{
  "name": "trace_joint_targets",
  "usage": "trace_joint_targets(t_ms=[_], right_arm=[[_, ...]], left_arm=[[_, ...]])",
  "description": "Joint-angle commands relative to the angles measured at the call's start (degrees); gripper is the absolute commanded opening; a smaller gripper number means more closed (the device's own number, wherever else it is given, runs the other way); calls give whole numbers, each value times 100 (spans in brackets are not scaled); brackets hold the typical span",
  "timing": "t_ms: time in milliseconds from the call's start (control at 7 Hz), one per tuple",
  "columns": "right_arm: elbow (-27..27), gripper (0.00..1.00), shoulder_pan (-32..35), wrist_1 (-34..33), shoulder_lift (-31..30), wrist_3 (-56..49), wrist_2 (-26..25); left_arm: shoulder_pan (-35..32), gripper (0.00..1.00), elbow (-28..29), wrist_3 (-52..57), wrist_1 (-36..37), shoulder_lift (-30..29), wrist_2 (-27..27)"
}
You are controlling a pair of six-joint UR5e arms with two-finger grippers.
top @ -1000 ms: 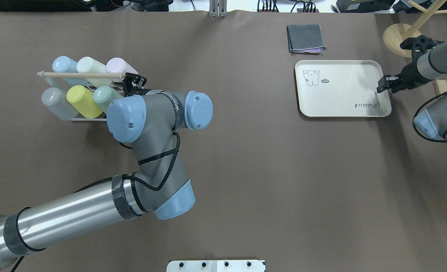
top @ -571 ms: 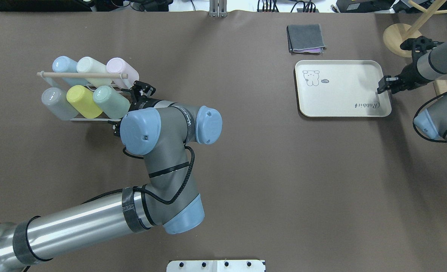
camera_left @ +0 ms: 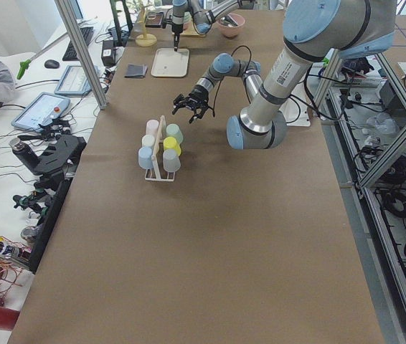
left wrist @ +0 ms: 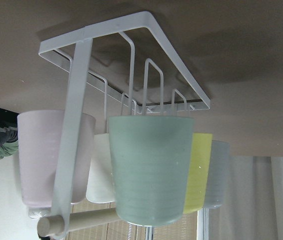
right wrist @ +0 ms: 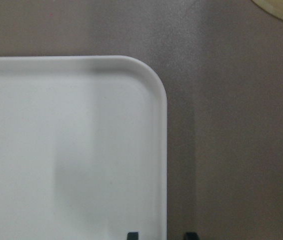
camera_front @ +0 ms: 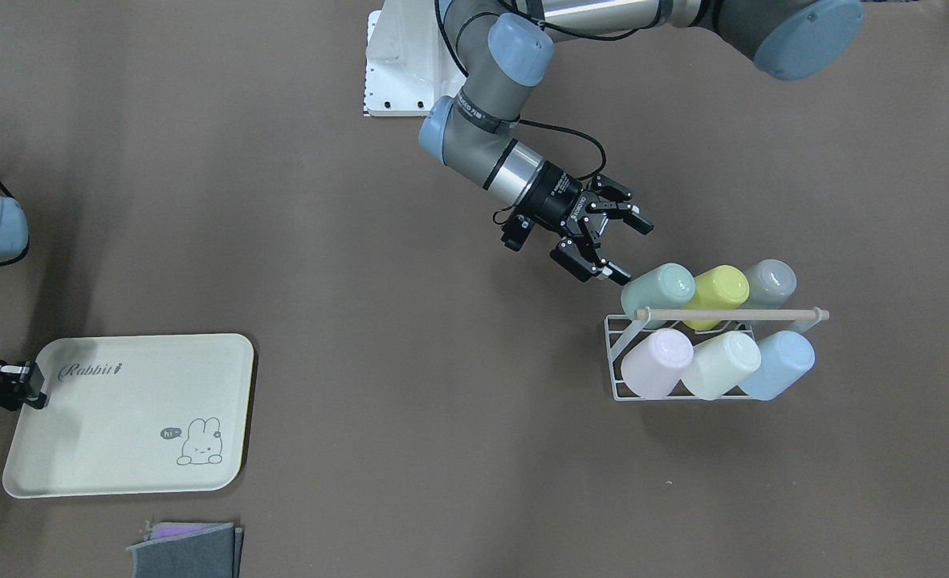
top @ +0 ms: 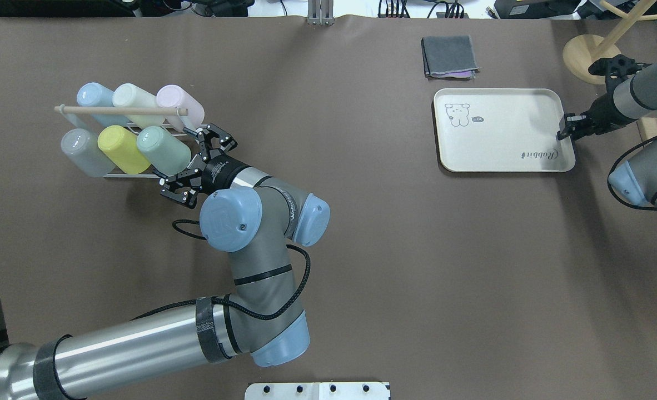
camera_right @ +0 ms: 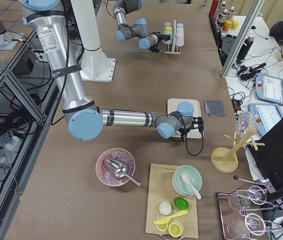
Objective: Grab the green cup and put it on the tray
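The green cup [top: 162, 149] stands upside down in the near row of a white wire rack [camera_front: 615, 345], at the row's end nearest my left gripper. It also shows in the front view [camera_front: 657, 291] and fills the left wrist view [left wrist: 151, 170]. My left gripper [top: 187, 159] is open and empty, its jaws spread just beside the cup's base without touching it. The cream tray [top: 501, 130] lies far right. My right gripper [top: 564, 131] sits at the tray's right rim. In the right wrist view its fingertips [right wrist: 131, 235] stand slightly apart on either side of the rim.
The rack also holds yellow-green [top: 123, 149], grey [top: 84, 151], light blue [top: 94, 97], cream [top: 134, 100] and pink [top: 178, 103] cups under a wooden bar [top: 117, 110]. A folded grey cloth [top: 449, 55] and a wooden stand [top: 584, 55] lie beyond the tray.
My left arm has shifted slightly and turned its open gripper beside the green cup. My right gripper has closed further at the tray's rim.
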Motion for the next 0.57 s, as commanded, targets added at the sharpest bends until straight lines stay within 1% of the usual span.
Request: trace_joint_targets(t_ms=[0, 143, 286, 429], right_arm=[[-38, 41, 0, 0, 4, -7, -1], [-38, 29, 9, 0, 4, -7, -1], [-38, 9, 0, 9, 4, -7, 8], [-38, 0, 9, 9, 4, -16, 8]], left_arm=[[37, 98, 381, -28, -399, -4, 13], [37, 98, 444, -36, -594, 14, 13], [72, 98, 688, -36, -570, -4, 169], [125, 98, 717, -36, -561, 14, 519]])
